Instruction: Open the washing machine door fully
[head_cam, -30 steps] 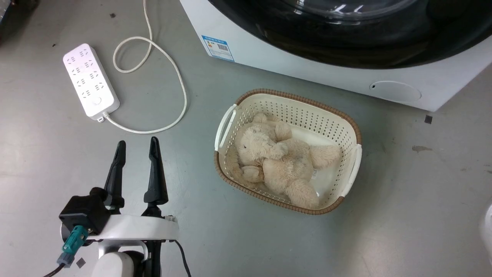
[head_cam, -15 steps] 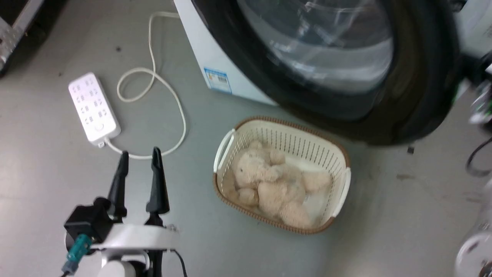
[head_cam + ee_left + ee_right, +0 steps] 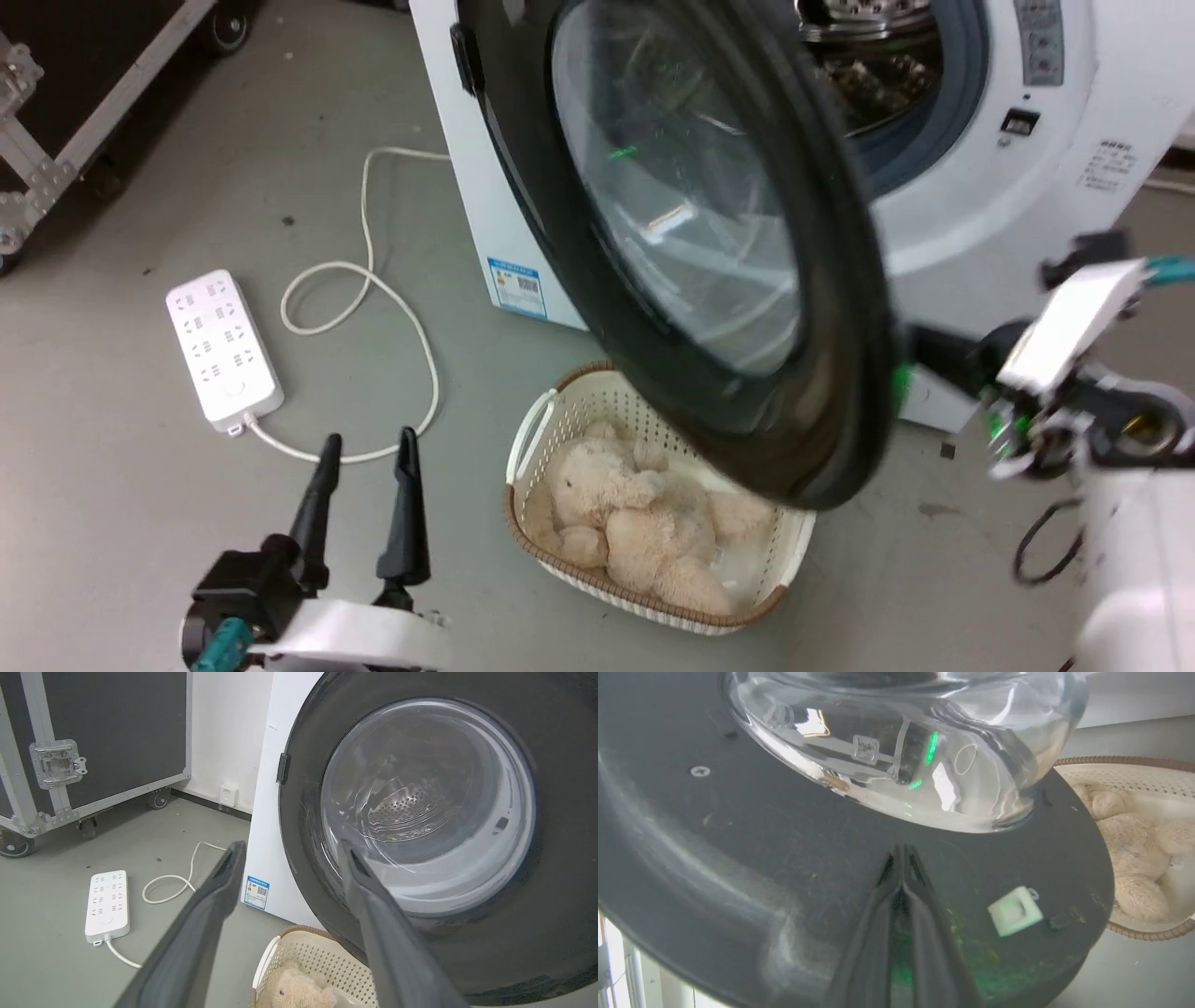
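Observation:
The washing machine door (image 3: 822,280), a wide glossy black ring around bulging clear glass, stands partly swung out from the white washing machine (image 3: 952,233), so the steel drum mouth (image 3: 887,65) shows behind it. My right gripper (image 3: 920,355) reaches behind the door's free edge. In the right wrist view the right gripper (image 3: 901,851) is shut, its tips against the door's black inner face (image 3: 738,835) just below the glass bowl (image 3: 901,742). My left gripper (image 3: 364,448) hovers open and empty over the floor at lower left. In the left wrist view the left gripper (image 3: 289,847) faces the door's outer side (image 3: 551,905).
A cream basket (image 3: 532,439) holding a beige plush toy (image 3: 635,523) sits on the floor under the door. A white power strip (image 3: 224,350) with a looped cable (image 3: 373,280) lies to the left. A black wheeled flight case (image 3: 93,742) stands at the far left.
The head camera has tilted up. The door has swung out from the machine front, baring the drum mouth. My right arm has come into view at the door's edge. The left gripper stays open.

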Robot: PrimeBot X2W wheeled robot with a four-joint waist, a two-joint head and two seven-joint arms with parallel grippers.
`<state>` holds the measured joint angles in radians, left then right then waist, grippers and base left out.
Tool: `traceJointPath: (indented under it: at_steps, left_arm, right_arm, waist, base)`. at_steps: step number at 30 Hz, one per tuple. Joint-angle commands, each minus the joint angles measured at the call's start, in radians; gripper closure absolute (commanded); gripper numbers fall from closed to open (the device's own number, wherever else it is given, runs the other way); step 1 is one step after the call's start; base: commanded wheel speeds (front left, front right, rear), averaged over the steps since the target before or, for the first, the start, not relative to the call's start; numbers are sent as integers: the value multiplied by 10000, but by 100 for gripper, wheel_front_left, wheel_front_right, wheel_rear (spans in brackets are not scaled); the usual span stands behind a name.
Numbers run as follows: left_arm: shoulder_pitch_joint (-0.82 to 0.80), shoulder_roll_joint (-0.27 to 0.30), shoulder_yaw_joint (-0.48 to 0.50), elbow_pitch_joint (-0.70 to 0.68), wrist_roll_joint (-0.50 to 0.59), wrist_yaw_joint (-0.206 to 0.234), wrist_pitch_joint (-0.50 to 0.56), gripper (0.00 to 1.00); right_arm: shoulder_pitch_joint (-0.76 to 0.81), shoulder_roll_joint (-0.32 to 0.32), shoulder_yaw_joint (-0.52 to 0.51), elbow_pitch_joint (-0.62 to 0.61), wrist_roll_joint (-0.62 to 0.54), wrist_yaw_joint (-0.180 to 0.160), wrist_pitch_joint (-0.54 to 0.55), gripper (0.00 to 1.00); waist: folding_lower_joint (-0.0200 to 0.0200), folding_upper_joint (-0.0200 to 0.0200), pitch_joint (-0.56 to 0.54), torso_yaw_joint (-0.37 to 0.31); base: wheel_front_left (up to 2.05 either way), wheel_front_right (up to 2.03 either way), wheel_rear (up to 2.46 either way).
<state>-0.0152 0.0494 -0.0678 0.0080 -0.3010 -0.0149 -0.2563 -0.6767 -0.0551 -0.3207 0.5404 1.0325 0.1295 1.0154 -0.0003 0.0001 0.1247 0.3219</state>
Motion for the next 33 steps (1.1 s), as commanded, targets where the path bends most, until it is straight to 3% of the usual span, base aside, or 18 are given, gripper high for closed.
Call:
traceJointPath:
  at_steps: [1, 8, 10, 13, 14, 15, 19, 22, 29, 33]
  left_arm:
    - [204, 8, -63, 101, 156, -127, -55, 0]
    - [479, 8, -230, 285, 240, -218, -55, 0]
    - [655, 8, -402, 619, 220, -382, -55, 0]
    - [653, 8, -542, 887, 375, -576, -55, 0]
    - [656, 8, -563, 992, 378, -691, -55, 0]
    - [664, 8, -552, 1006, 353, -721, -55, 0]
    - [659, 8, -415, 878, 217, -858, -55, 0]
    - [671, 8, -226, 793, 168, -910, -55, 0]
    - [629, 8, 282, 909, 181, -956, -55, 0]
    - [694, 8, 565, 799, 291, -976, -55, 0]
  right_arm:
    - [721, 49, 684, -362, 473, 12, -121, 100]
    - [2495, 49, 3215, -1494, 2352, 12, -1006, 100]
    - [2953, 49, 4845, -1889, 3339, 12, -1890, 100]
    - [3010, 49, 5424, -1923, 3510, 12, -2334, 100]
    - [2992, 49, 5568, -1962, 3509, 12, -2841, 9]
    - [2981, 49, 5522, -1969, 3377, 12, -3074, 0]
    - [3150, -2, 4963, -2096, 2759, 12, -3942, 0]
    - [3234, -423, 4448, -2735, 1531, 12, -5242, 0]
    - [3580, -2204, 4530, -4425, -3163, 12, -8717, 0]
    - [4302, -2610, 4263, -5109, -5219, 12, -10157, 0]
  waist:
    - [3, -1, -205, 62]
    - [3, -1, -580, 321]
    - [3, -1, -686, 457]
    - [3, -1, -709, 514]
    - [3, -1, -725, 487]
    - [3, -1, -745, 450]
    - [3, -1, -971, 259]
    - [3, -1, -1092, -30]
    - [3, -1, -1301, -888]
    - [3, -1, -1383, -1368]
  base:
    - [0, 0, 0]
    - [0, 0, 0]
    - [0, 0, 0]
    - [0, 0, 0]
    - [0, 0, 0]
    - [0, 0, 0]
    - [0, 0, 0]
    - [0, 0, 0]
    - [0, 0, 0]
    - [0, 0, 0]
